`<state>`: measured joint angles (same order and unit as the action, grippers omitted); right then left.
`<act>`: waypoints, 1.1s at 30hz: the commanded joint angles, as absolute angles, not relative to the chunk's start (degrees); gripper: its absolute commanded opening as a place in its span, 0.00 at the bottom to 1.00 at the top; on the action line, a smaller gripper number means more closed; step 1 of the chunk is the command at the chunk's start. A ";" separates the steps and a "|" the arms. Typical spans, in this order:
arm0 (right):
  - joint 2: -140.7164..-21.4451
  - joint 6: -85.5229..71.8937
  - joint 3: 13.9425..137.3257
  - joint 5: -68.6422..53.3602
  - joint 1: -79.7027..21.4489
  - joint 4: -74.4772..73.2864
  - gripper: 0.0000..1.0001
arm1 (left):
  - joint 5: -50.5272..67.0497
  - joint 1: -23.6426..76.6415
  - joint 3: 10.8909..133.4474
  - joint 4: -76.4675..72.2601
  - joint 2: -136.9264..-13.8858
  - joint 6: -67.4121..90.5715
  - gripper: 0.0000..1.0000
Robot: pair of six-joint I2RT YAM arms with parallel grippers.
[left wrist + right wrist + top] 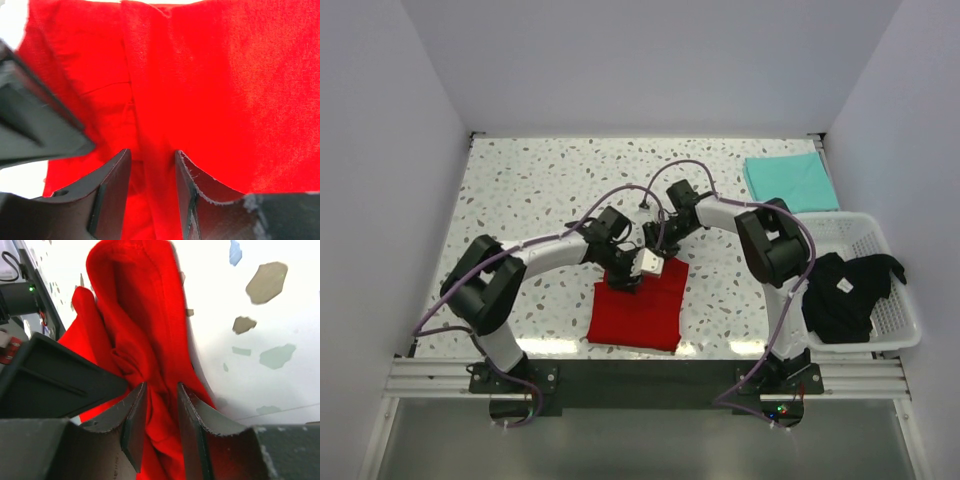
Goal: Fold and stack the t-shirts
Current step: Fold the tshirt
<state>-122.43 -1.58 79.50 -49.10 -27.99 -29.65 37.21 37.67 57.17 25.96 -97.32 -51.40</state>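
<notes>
Jaws of right gripper (161,387) are closing around bunched fold of red t-shirt (640,318). Jaws of left gripper (152,156) sit either side of red fold; can't tell if squeezing. Red t-shirt lies on table (520,190), front middle. Mint-teal t-shirt (790,181) lies flat, far right corner. Black t-shirt (842,292) in basket (898,262).

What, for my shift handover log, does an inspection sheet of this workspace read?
Surface: speckled table, brightly lit.
Job's things: red t-shirt partly folded, centre near edge; mint-teal t-shirt folded flat, far right corner; black t-shirt crumpled in the white basket.
Clutter: nothing seen.
Tools: right tool closing around a bunched fold of the red t-shirt; left tool straddles a red fold, grip unclear.
Cables: purple cables loop along both arms.
Surroundings: plain white walls on three sides.
</notes>
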 commanded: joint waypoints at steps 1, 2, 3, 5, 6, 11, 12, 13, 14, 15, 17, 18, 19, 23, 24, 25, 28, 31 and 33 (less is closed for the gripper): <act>-124.45 -0.79 81.83 -46.59 -27.95 -28.65 0.35 | 40.25 38.06 59.85 27.42 -98.96 -51.15 0.45; -124.80 -0.27 82.00 -46.58 -27.86 -28.74 0.35 | 40.43 38.06 60.20 28.03 -99.31 -51.07 0.45; -125.50 -0.26 82.09 -46.50 -27.95 -28.74 0.34 | 40.43 38.14 60.38 28.30 -99.66 -50.98 0.44; -126.03 -0.26 82.26 -46.58 -27.86 -28.74 0.34 | 39.99 38.14 60.90 28.48 -100.37 -50.80 0.38; -126.21 -0.26 82.35 -46.67 -27.86 -28.83 0.34 | 39.99 38.14 61.26 28.74 -100.63 -50.54 0.34; -127.09 1.84 82.00 -46.67 -27.86 -29.00 0.34 | 40.43 38.32 62.49 29.45 -99.07 -50.01 0.00; -127.35 2.11 82.00 -46.67 -27.95 -29.18 0.33 | 40.17 38.41 62.14 28.57 -98.01 -49.75 0.00; -127.53 2.28 82.00 -46.67 -28.04 -29.61 0.33 | 39.12 38.58 61.79 27.87 -97.04 -49.66 0.00; -127.88 2.81 82.00 -46.76 -27.95 -29.88 0.33 | 38.59 39.02 61.00 26.56 -95.03 -49.83 0.00; -128.05 2.99 82.00 -46.84 -27.95 -29.97 0.33 | 37.97 39.37 60.74 25.93 -94.05 -49.92 0.00; -128.32 3.60 81.65 -46.85 -28.04 -30.23 0.32 | 36.39 40.16 60.38 24.62 -92.03 -50.36 0.00; -128.23 3.69 81.65 -47.02 -28.04 -30.41 0.32 | 35.86 40.25 60.38 24.35 -91.50 -50.54 0.00; -128.32 3.95 81.56 -47.11 -28.04 -30.58 0.32 | 34.90 40.43 60.38 23.48 -91.15 -50.80 0.00; -128.41 4.48 81.47 -47.64 -28.04 -30.76 0.32 | 32.09 40.52 60.47 20.40 -90.09 -52.64 0.00; -128.50 4.57 81.39 -47.72 -28.04 -30.85 0.31 | 31.65 40.52 60.56 19.96 -90.09 -53.08 0.00; -128.58 4.83 81.47 -47.90 -28.04 -31.20 0.31 | 30.42 40.52 60.64 18.73 -90.26 -53.52 0.00; -128.67 5.27 81.56 -47.99 -28.04 -31.64 0.31 | 27.79 40.52 60.91 16.10 -91.40 -54.84 0.00; -128.58 5.45 81.65 -48.25 -28.12 -31.99 0.31 | 24.80 40.43 59.07 11.27 -91.67 -55.90 0.00; -128.58 5.54 81.65 -48.34 -28.04 -32.17 0.31 | 22.69 40.43 58.28 9.06 -91.67 -56.16 0.00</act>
<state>-125.64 2.37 81.93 -53.74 -27.70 -30.48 26.96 40.60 59.37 16.97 -91.42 -53.82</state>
